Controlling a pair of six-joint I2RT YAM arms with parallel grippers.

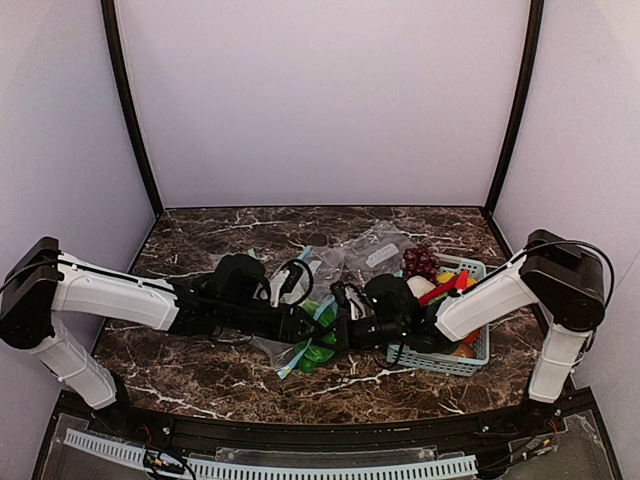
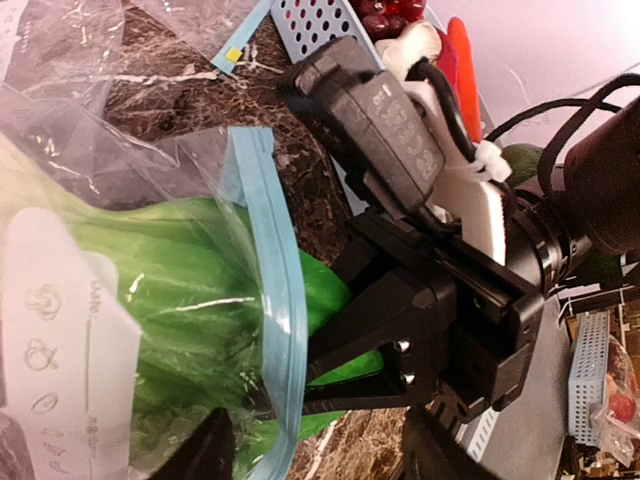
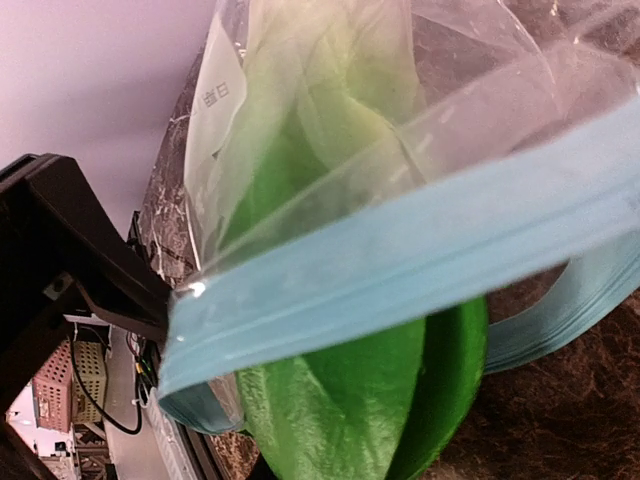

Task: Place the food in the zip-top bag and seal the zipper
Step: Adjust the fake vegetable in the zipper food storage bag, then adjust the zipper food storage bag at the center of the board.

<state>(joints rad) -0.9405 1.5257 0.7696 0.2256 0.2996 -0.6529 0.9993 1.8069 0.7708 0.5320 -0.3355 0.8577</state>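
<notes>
The zip-top bag [image 1: 285,345] lies at the table's middle, its white label [image 2: 55,330] facing up. The light-blue zipper [image 2: 272,300] stands open, and it also fills the right wrist view [image 3: 420,250]. The leafy vegetable [image 2: 170,290] is mostly inside the bag, with its green end [image 3: 340,400] sticking out of the mouth. My right gripper [image 2: 290,385] is shut on that green end at the bag's mouth. My left gripper [image 2: 320,455] is open, its fingers spread on either side of the zipper edge. The red-orange tapered vegetable [image 1: 440,290] lies in the basket.
A light-blue basket [image 1: 470,355] at the right holds purple grapes [image 1: 420,262] and other toy food. Smaller clear bags [image 1: 380,250] lie behind the big bag. The two arms meet nose to nose over the bag.
</notes>
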